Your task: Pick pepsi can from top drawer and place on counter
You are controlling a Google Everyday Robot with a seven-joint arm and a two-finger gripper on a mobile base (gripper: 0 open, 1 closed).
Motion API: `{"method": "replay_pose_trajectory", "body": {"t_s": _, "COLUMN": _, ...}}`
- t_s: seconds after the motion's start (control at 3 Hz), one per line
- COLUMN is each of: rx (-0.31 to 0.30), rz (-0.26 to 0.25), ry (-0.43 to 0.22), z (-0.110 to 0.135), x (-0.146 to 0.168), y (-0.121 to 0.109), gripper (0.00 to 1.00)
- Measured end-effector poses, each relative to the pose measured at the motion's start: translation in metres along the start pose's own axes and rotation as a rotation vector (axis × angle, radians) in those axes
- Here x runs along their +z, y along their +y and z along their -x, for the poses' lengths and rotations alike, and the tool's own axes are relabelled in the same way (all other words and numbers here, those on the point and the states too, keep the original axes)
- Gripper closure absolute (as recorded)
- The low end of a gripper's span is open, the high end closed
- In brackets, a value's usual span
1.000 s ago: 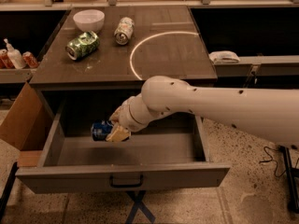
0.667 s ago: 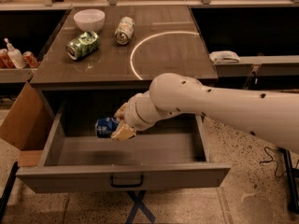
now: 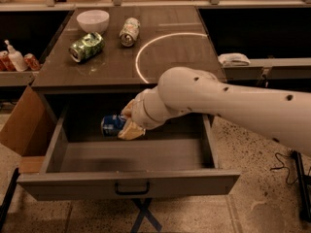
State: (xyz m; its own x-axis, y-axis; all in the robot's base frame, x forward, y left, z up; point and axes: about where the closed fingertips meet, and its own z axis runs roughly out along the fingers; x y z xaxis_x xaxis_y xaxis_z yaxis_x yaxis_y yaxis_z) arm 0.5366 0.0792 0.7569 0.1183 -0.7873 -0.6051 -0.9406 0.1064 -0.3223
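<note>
your gripper sits inside the open wide grey top drawer, its tan jaws pinching the small dark-blue pepsi can; its right end hides behind them; whether it rests on the drawer floor is unclear.

My gripper, clamped on the small dark-blue pepsi can, sits low at the rear of the wide grey top drawer — the front edge of the dark grey-brown counter hangs just above it. The drawer's front half is open overhead. A green-patterned can, pale green-and-white can and white bowl crowd the counter's left; its right lies bare.
</note>
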Motion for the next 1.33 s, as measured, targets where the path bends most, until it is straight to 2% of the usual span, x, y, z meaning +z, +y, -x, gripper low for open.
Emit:
{"method": "replay_pose_trajectory", "body": {"t_s": 0.67, "rx": -0.137, "rz": -0.169, "ry": 0.007, "z": 0.051, "x": -0.103, "y": -0.045, "gripper": 1.0}}
{"method": "replay_pose_trajectory", "body": {"t_s": 1.0, "rx": -0.137, "rz": -0.169, "ry": 0.007, "z": 0.051, "x": -0.103, "y": -0.045, "gripper": 1.0}}
{"method": "replay_pose_trajectory", "body": {"t_s": 1.33, "rx": -0.133, "rz": -0.197, "ry": -0.027, "z": 0.052, "x": -0.112, "y": -0.057, "gripper": 1.0}}
